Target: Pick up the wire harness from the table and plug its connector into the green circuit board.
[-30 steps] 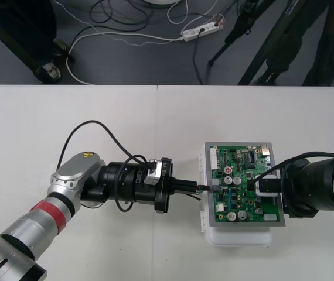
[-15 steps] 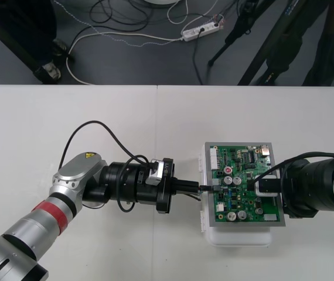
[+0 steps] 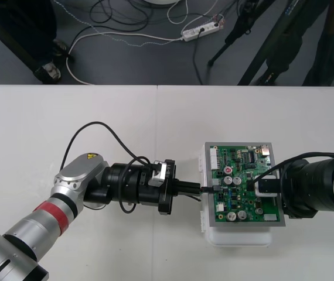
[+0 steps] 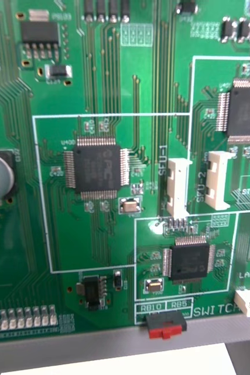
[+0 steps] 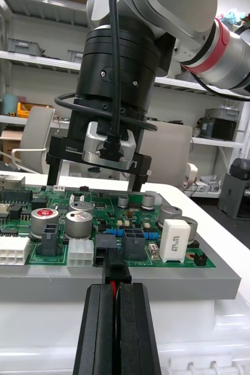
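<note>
We pinch the harness plug (image 5: 115,268) in the left gripper (image 5: 117,291), its axis aimed into the socket (image 5: 105,243) at the green circuit board (image 3: 243,175) left edge; right gripper (image 5: 96,179) spread above.

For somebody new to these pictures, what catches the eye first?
The left gripper, shut on the harness plug, holds it against the left edge of the green circuit board. The right gripper stands over the board's right side, fingers apart.
</note>
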Controlling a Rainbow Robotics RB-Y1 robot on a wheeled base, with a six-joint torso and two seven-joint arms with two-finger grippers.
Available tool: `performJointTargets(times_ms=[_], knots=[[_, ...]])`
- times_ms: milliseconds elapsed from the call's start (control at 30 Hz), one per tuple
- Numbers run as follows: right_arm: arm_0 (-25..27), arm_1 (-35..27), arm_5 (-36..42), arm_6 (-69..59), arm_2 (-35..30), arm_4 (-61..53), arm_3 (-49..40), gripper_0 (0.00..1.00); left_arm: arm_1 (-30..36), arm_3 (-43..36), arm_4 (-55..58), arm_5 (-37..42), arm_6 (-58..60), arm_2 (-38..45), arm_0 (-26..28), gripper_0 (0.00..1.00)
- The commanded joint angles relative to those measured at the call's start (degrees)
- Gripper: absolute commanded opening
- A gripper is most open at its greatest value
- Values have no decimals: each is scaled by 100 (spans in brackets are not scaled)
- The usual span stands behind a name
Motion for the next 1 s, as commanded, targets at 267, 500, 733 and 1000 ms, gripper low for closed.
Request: performJointTargets(times_ms=[267, 500, 733, 1000], knots=[[-131, 70, -28, 76, 78, -124, -32, 100, -189, -187, 55, 176, -591, -125, 21, 0], [-131, 79, -28, 94, 87, -141, -32, 100, -241, -187, 134, 185, -582, -125, 21, 0], [-140, 79, -28, 129, 78, -159, -32, 100, -241, -178, 161, 202, -574, -125, 12, 0], [-149, 70, -28, 243, 78, -115, -32, 100, -241, -187, 161, 229, -609, -125, -14, 0]])
